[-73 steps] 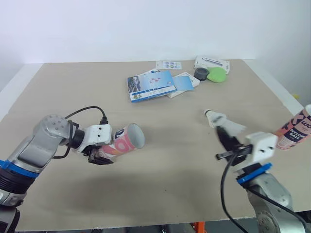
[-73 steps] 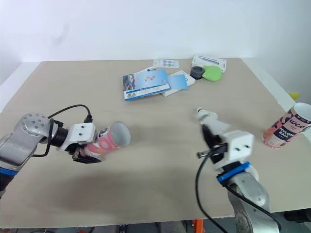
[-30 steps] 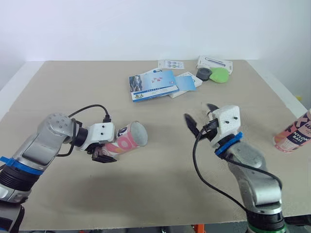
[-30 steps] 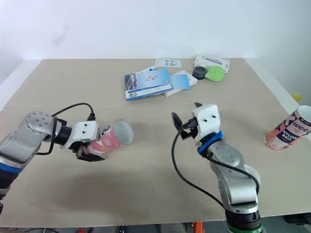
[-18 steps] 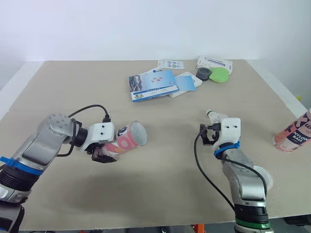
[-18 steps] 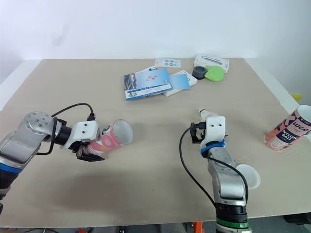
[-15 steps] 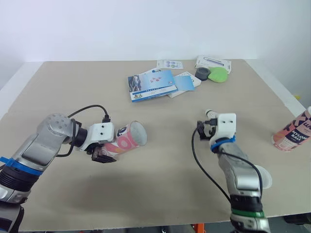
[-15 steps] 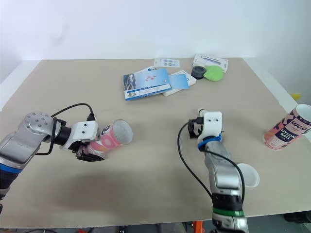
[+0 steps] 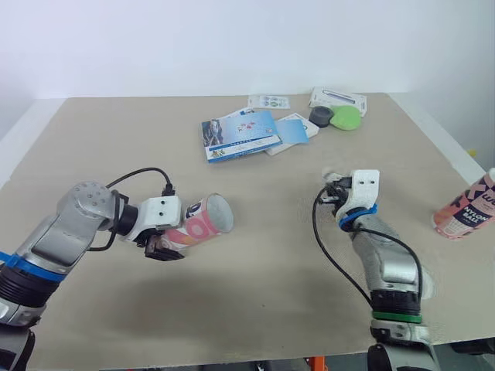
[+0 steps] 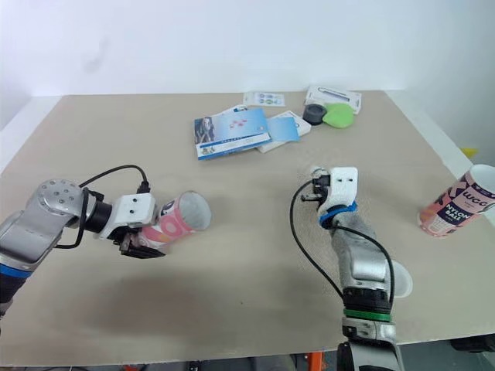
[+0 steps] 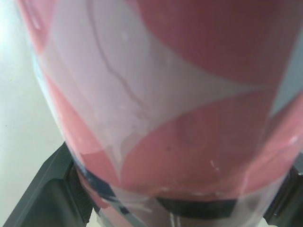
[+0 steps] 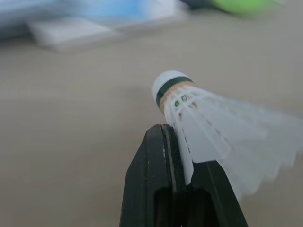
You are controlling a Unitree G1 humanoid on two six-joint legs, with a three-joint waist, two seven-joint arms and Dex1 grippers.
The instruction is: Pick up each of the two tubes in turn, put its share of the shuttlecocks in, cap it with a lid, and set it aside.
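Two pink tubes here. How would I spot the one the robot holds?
On the tan table, look near-left for the left tool. The pink tube in it is held sideways, open mouth toward the middle; the other tube stands at the right edge.

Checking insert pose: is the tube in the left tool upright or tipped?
Tipped. The tube lies near horizontal in the left tool, mouth pointing right.

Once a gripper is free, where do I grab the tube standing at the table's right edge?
Grip the tube around the middle of its body, one finger on each side, coming in level from the table's centre. It stands with its open mouth up near the right edge of the table, so a side grip on the round wall looks safest. Best keep off the thin rim.
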